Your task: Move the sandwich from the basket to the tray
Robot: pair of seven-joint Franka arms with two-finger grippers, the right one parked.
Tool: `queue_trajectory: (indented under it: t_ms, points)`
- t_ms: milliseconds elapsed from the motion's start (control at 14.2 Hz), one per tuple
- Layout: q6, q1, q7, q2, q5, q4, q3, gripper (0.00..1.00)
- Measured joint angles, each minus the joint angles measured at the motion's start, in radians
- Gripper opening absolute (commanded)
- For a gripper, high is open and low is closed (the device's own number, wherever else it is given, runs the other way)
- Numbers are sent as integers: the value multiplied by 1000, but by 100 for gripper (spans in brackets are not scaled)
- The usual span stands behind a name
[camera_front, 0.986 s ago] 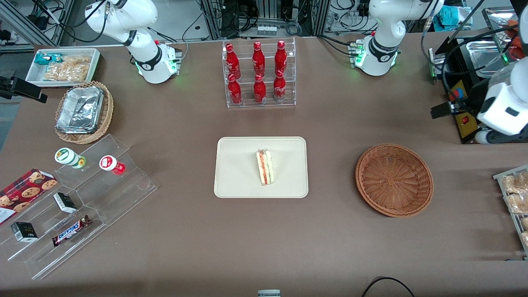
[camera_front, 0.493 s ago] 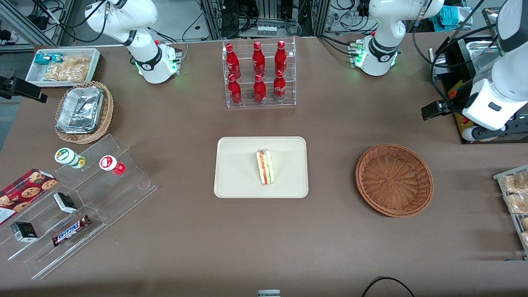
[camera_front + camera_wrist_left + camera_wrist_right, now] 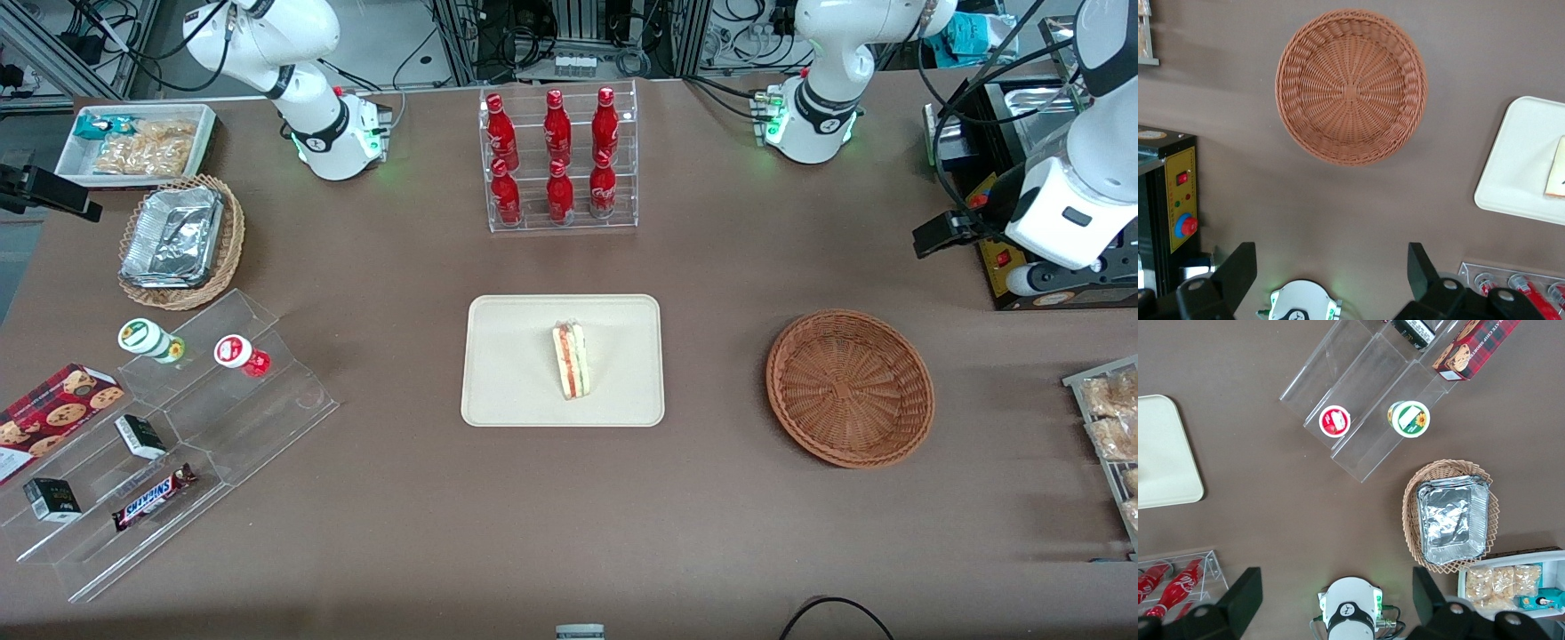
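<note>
Nearest the front camera, toward the parked arm's end of the brown table [image 3: 569, 524], a clear stepped stand [image 3: 267, 418] carries a Snickers bar [image 3: 153, 496] on its lowest step and two small lidded cups, one green-topped [image 3: 147, 340] and one red-topped [image 3: 238, 353], on a higher step. A red cookie box [image 3: 53, 418] lies on that stand at the table's edge.

Farther in, at the middle of the table, the tray [image 3: 516, 373] lies flat. The sandwich [image 3: 571, 360] stands on it close to its centre, cut edge up, with the red and green layers showing. Well apart from the tray, toward the working arm's end, the basket [image 3: 849, 387] sits with nothing in it.

The left arm's gripper [image 3: 1328, 267] hangs high over the table, a little farther from the front camera than the basket and toward the working arm's end, next to a black control box [image 3: 1175, 213] with a red button. Its two fingers [image 3: 1238, 267] are spread wide with nothing between them, and it touches neither basket nor tray.

Farther still, a lighter wicker basket of foil containers [image 3: 178, 240] sits toward the parked arm's end, a clear rack of red bottles [image 3: 558, 156] stands at the table's middle, and a white bin of snacks [image 3: 133, 142] lies farthest
</note>
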Motion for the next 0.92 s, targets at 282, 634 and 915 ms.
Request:
queue_trajectory:
  t_ms: [282, 634, 915]
  points:
    - [3, 1, 10, 47, 0, 55, 2, 100]
    - [3, 1, 40, 54, 0, 67, 2, 100]
    - [3, 1, 40, 55, 0, 67, 2, 100]
